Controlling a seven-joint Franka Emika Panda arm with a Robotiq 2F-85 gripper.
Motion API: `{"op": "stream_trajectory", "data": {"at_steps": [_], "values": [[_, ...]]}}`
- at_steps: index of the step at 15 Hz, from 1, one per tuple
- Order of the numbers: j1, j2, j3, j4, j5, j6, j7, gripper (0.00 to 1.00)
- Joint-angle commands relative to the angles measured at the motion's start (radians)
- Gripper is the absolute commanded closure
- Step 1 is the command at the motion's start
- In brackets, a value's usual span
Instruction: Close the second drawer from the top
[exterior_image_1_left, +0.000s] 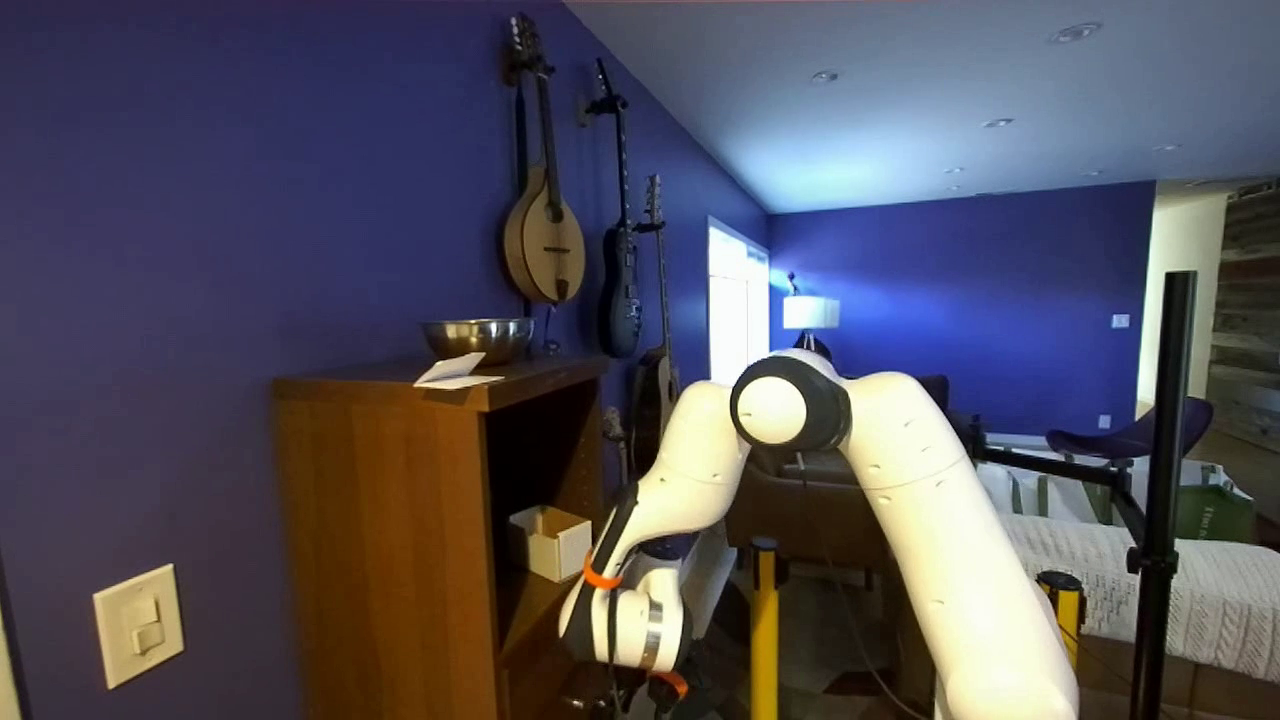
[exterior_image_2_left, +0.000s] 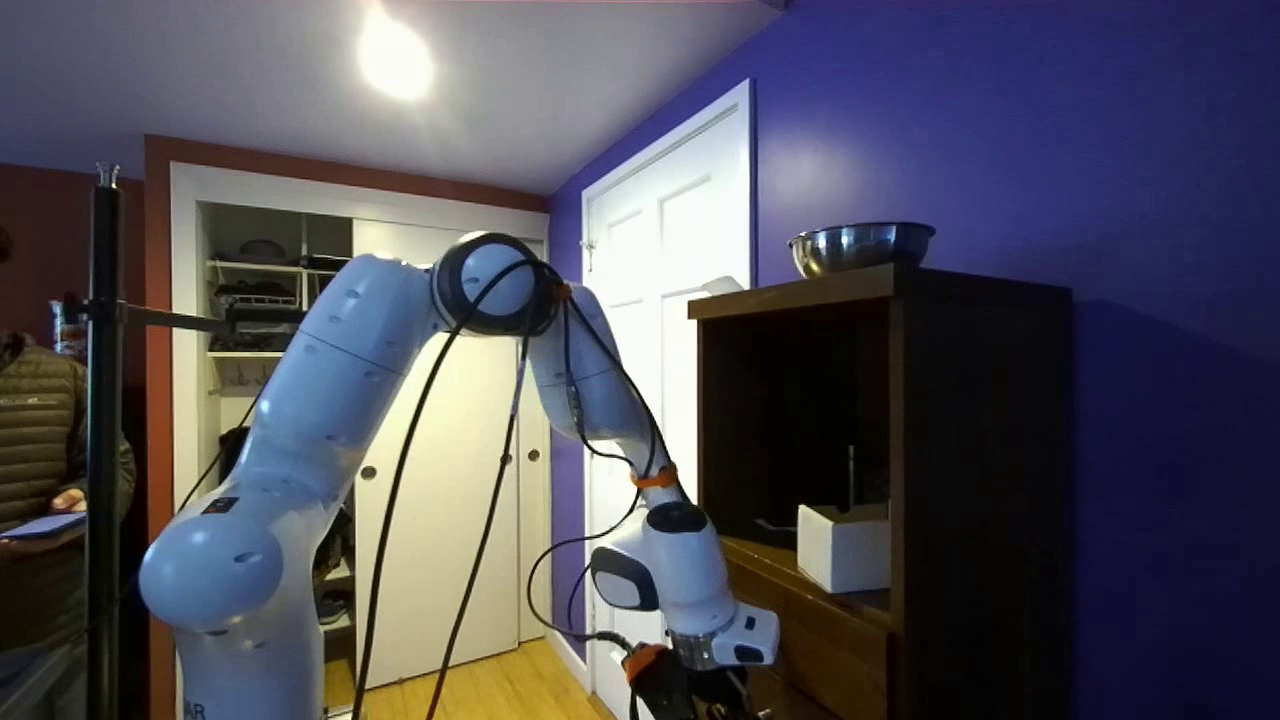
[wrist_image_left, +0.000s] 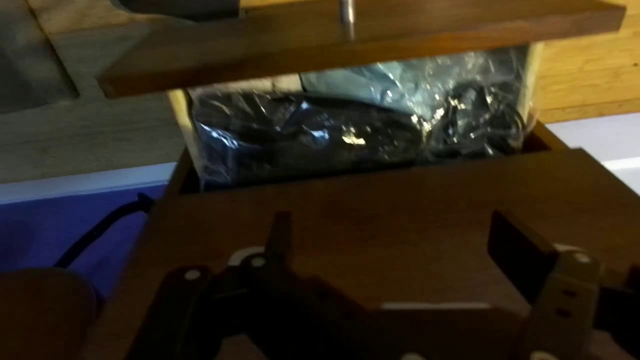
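In the wrist view a drawer (wrist_image_left: 360, 55) of the brown cabinet stands pulled out, with its wooden front at the top of the picture and a metal handle (wrist_image_left: 347, 12) on it. Dark things in clear plastic (wrist_image_left: 310, 130) fill it. My gripper (wrist_image_left: 390, 222) is open, its fingers wide apart with nothing between them. It is over a brown wooden panel (wrist_image_left: 370, 220) of the cabinet, apart from the drawer front. In both exterior views the gripper is low by the cabinet (exterior_image_1_left: 390, 520) (exterior_image_2_left: 980, 480), partly cut off by the lower edge. The open drawer does not show clearly there.
A white box (exterior_image_1_left: 555, 543) (exterior_image_2_left: 845, 550) sits on the cabinet's open shelf. A metal bowl (exterior_image_1_left: 480, 338) (exterior_image_2_left: 860, 247) and folded paper (exterior_image_1_left: 455, 372) lie on top. Loose cables (exterior_image_2_left: 540, 570) hang along the arm. A yellow post (exterior_image_1_left: 764, 630) stands near the arm.
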Motion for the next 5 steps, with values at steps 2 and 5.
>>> {"op": "stream_trajectory", "data": {"at_steps": [2, 5], "values": [[0.112, -0.136, -0.294, -0.216, -0.341, -0.189, 0.076, 0.00], [0.083, -0.099, -0.298, -0.187, -0.359, -0.224, 0.033, 0.00]]}}
